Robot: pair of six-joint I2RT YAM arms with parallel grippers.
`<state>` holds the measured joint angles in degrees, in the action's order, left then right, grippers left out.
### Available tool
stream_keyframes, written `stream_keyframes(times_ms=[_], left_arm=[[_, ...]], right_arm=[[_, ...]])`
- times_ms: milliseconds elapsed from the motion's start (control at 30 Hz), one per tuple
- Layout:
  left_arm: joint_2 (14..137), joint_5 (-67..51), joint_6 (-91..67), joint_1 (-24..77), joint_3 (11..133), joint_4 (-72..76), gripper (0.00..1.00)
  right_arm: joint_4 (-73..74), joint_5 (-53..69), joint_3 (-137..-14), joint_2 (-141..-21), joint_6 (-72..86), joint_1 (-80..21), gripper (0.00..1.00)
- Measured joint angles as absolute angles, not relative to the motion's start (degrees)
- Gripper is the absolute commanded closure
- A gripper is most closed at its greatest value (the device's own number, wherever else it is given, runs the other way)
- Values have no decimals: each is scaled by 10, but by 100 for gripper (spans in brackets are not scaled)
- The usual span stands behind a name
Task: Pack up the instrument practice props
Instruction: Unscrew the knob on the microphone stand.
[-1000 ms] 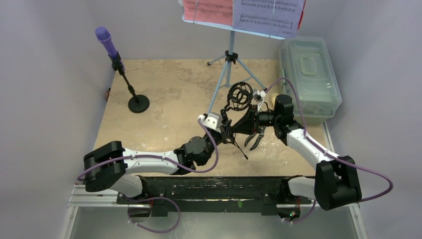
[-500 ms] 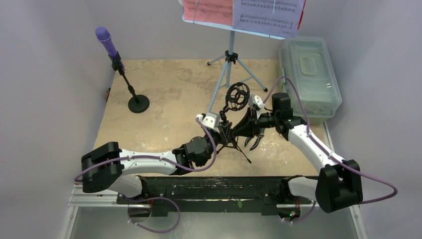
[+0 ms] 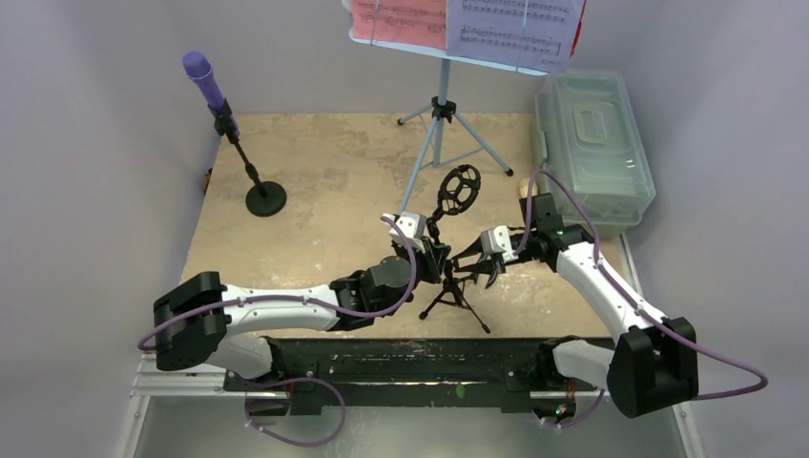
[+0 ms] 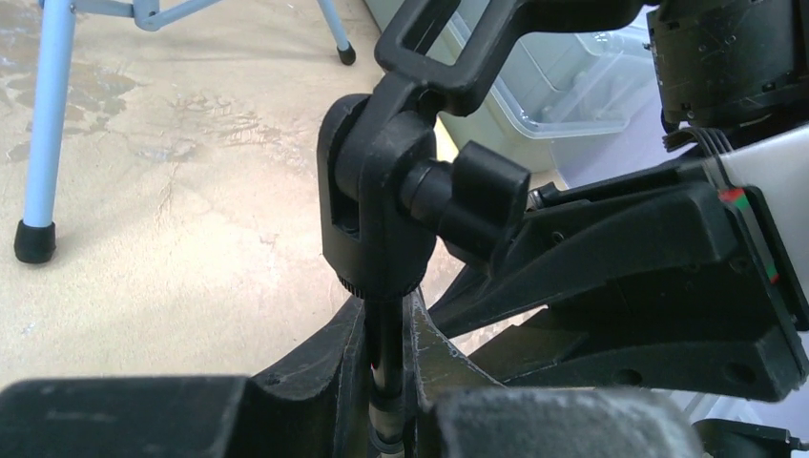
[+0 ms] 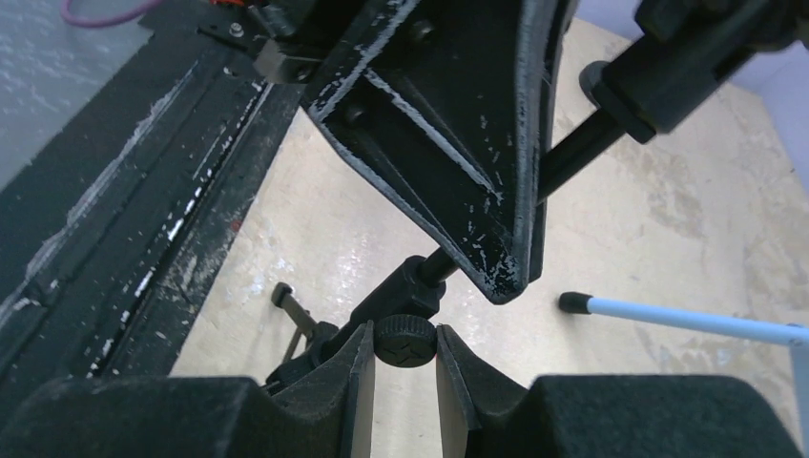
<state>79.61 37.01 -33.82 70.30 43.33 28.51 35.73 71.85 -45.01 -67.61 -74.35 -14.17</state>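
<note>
- Since a second ago: the black mic tripod [image 3: 452, 291] has swung from a slant to nearly upright. The right arm has dropped lower and come in at the tripod's lower hub.
- The tripod is at the near middle of the table [image 3: 315, 191], between the two arms, legs spread and ring mount [image 3: 459, 187] on top. Can't tell if the feet touch the table.
- Left gripper [image 4: 386, 382]: fingers pinched tight on the thin shaft just under the swivel block.
- Right gripper [image 5: 404, 355]: fingers closed on the small round knob [image 5: 404, 341] at the leg hub, one on each side and touching it.
- Purple microphone [image 3: 203, 78]: tilted on the round-base pole [image 3: 264, 198] at the far left, well apart from both arms.
- Light-blue music desk [image 3: 437, 134]: stands on its tripod legs at the far middle, red page [image 3: 399, 19] and purple page [image 3: 520, 24] side by side on it.
- Plastic box [image 3: 593, 143]: lid on, far right, just behind the right arm.
</note>
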Motion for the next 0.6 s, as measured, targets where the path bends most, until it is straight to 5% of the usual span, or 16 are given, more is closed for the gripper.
stream_keyframes(times_ms=[200, 467, 600], left_arm=[[796, 361, -355, 700, 436, 276, 100], [796, 362, -354, 696, 436, 276, 100], [796, 371, -351, 687, 436, 276, 100]], right_arm=[[380, 711, -450, -667, -802, -141, 90], [395, 706, -450, -667, -802, -141, 36], [417, 696, -450, -667, -795, -139, 23]])
